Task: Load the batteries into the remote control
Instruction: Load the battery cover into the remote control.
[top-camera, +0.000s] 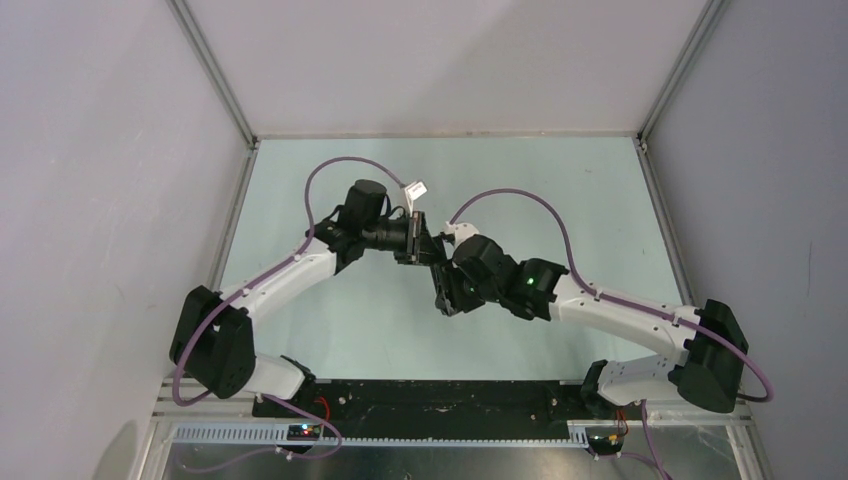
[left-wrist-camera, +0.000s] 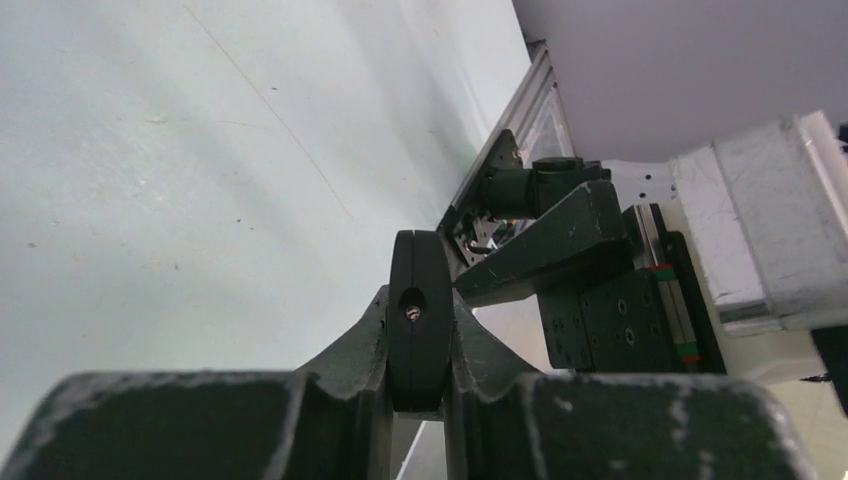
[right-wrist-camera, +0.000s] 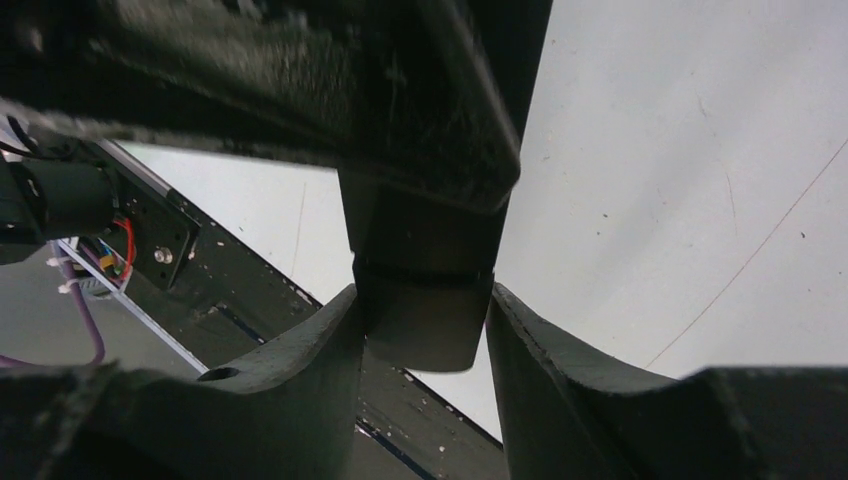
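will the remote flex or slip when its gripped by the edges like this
Likely stiff: the remote looks straight, held by the left tool. Its smooth, narrow edges might slip in a light pinch. Flat-sided, so it shouldn't roll if dropped.

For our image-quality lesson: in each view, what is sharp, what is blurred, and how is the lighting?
Top external: evenly lit and sharp, faint shadows on the table. Left wrist: left pincer blurred near the lens, remote control crisper. Right wrist: right pincer dark and soft against the bright table.

Top looks down; wrist cameras skim the table (top-camera: 400, 330).
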